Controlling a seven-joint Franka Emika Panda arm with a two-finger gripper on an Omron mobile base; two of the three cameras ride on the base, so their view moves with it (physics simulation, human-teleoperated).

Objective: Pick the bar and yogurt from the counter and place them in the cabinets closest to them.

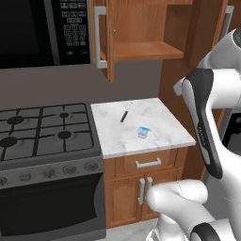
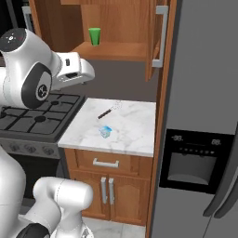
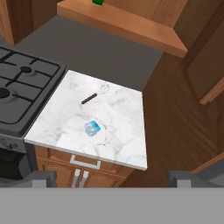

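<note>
The yogurt (image 1: 143,132) (image 2: 106,132) (image 3: 92,128), a tiny pale blue and white cup, stands near the middle of the white marble counter (image 1: 162,117) (image 2: 135,125) (image 3: 124,131). Directly above, the wooden cabinets (image 1: 141,49) (image 2: 116,51) (image 3: 131,26) have their doors swung open, baring a plain shelf. My gripper (image 3: 113,178) hangs high above the counter's front edge, looking down at the cup from well clear of it. Its fingers (image 3: 43,177) are spread wide and hold nothing. The bar is out of view.
A thin dark stick with a wire head (image 1: 124,115) (image 2: 106,113) (image 3: 89,99) lies behind the cup. A green cup (image 2: 95,36) stands on the cabinet shelf. The gas stove (image 1: 42,132) (image 3: 22,92) borders the counter's left, under a microwave (image 1: 42,28). A tall fridge (image 2: 204,116) stands right.
</note>
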